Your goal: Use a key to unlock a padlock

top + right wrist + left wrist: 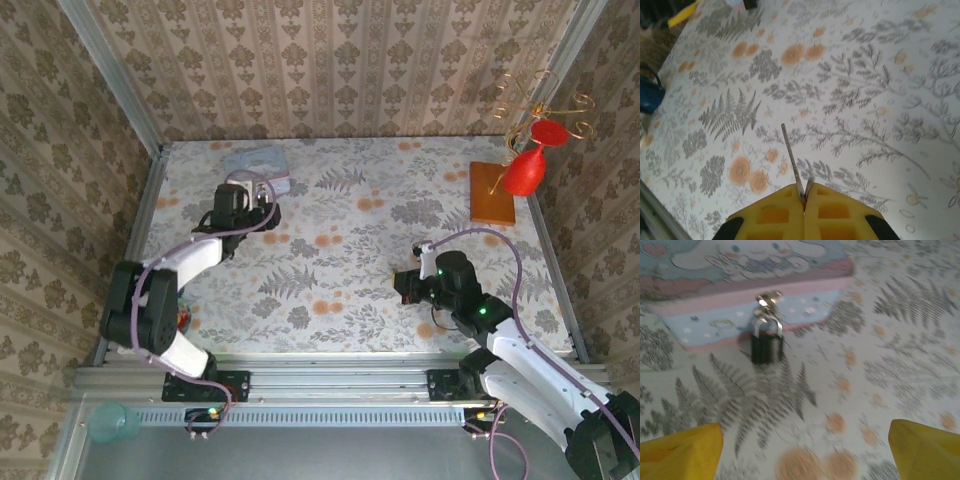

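A tiny black padlock (766, 343) with a silvery shackle hangs from the clasp of a pastel cartoon tin (745, 290), its body resting on the tablecloth. My left gripper (805, 450) is open a short way in front of it, yellow fingers (680, 452) spread wide with bare cloth between. In the top view the left gripper (262, 208) sits just below the tin (256, 163). My right gripper (804, 197) is shut on a thin silver key (791, 160), whose blade sticks up and forward from the pads. This right gripper (405, 284) hovers over the table's right half.
A wooden stand (492, 192) with a red glass-shaped object (528, 165) and gold wire stands at the back right. Patterned walls close in the table on three sides. A dark blue object (649, 95) lies at the left edge of the right wrist view.
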